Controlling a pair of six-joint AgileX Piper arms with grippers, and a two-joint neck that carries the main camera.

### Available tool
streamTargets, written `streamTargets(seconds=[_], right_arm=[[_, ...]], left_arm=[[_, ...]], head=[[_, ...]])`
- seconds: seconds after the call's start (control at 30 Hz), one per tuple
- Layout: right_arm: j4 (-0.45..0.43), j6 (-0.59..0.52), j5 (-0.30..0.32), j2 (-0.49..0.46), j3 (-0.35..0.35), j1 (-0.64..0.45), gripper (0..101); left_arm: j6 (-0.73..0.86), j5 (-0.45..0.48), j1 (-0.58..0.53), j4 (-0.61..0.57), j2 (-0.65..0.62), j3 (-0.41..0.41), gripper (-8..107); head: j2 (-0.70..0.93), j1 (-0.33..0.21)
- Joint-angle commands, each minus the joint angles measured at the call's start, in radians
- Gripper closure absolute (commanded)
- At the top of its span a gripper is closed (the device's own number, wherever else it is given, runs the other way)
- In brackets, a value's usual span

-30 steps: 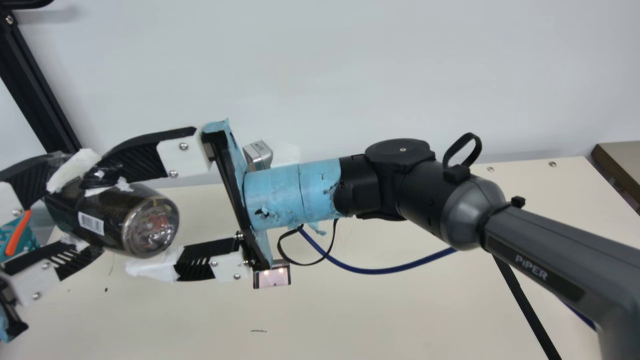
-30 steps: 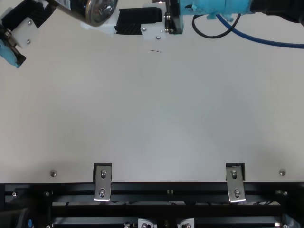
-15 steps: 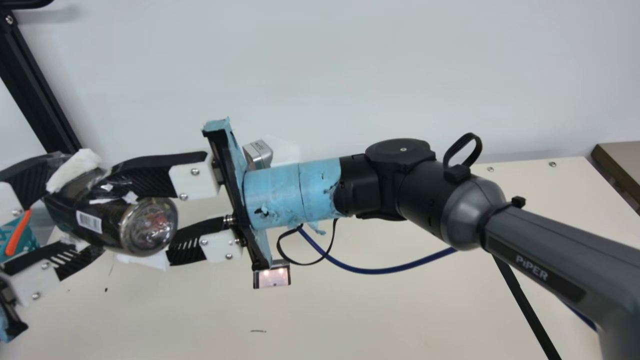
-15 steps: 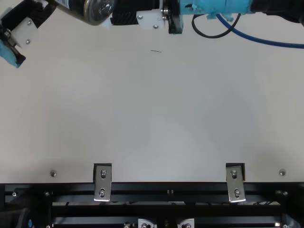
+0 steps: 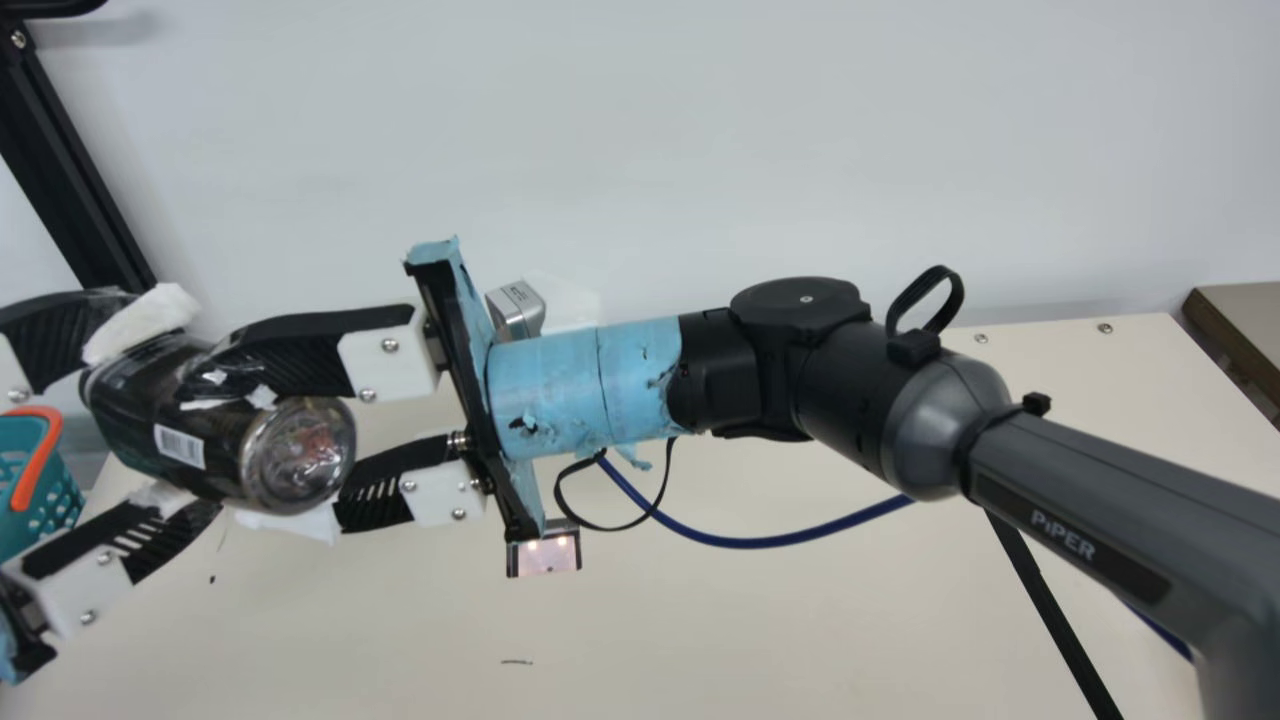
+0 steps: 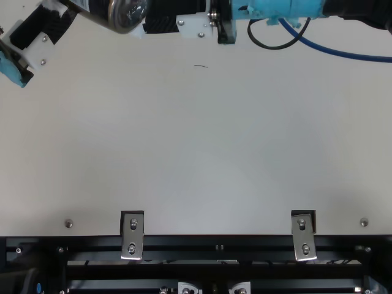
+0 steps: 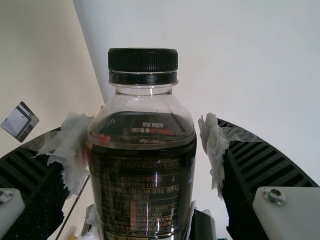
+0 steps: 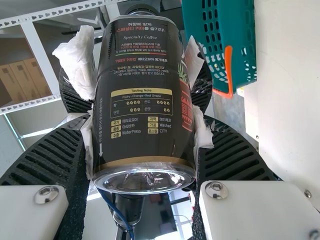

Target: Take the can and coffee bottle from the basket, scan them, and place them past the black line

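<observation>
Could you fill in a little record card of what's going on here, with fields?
Held item: dark coffee bottle with a black cap
Holder: right gripper, closed around its base end
Other gripper: left gripper, open around the cap end
Bottle position: lying over, above the cream table
Barcode: white patch on the bottle's side
Container: teal perforated plastic basket with an orange handle
Floor marking: none; a black line crosses the table

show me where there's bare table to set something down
The table between the blue cable and the metal brackets is bare in the top view; so is its far right corner in the main view, between wall and right arm. It's crowded at that view's left, where left tool and right tool surround the bottle near the basket.
</observation>
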Motion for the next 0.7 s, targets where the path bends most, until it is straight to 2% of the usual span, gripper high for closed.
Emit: streamTargets(seconds=[0.0,0.23,0.53,0.57,0.67], right_arm=[[0.0,0.0,0.0,0.0,0.0,0.0,101],[0.0,0.0,0.0,0.0,0.0,0.0,101],[0.0,0.0,0.0,0.0,0.0,0.0,101],[0.0,0.0,0.0,0.0,0.0,0.0,101],[0.0,0.0,0.0,0.0,0.0,0.0,101]], left_arm=[[-0.007,0.0,0.001,0.006,-0.001,-0.003,9],[-0.01,-0.022,0.044,0.037,-0.004,-0.004,9],[-0.025,-0.094,0.168,0.211,-0.01,-0.013,9],[-0.022,-0.088,0.145,0.167,-0.009,-0.01,9],[-0.023,-0.095,0.168,0.211,-0.009,-0.012,9]], head=[[-0.014,-0.037],[-0.014,-0.037],[-0.014,-0.037],[-0.014,-0.037],[-0.014,-0.037]])
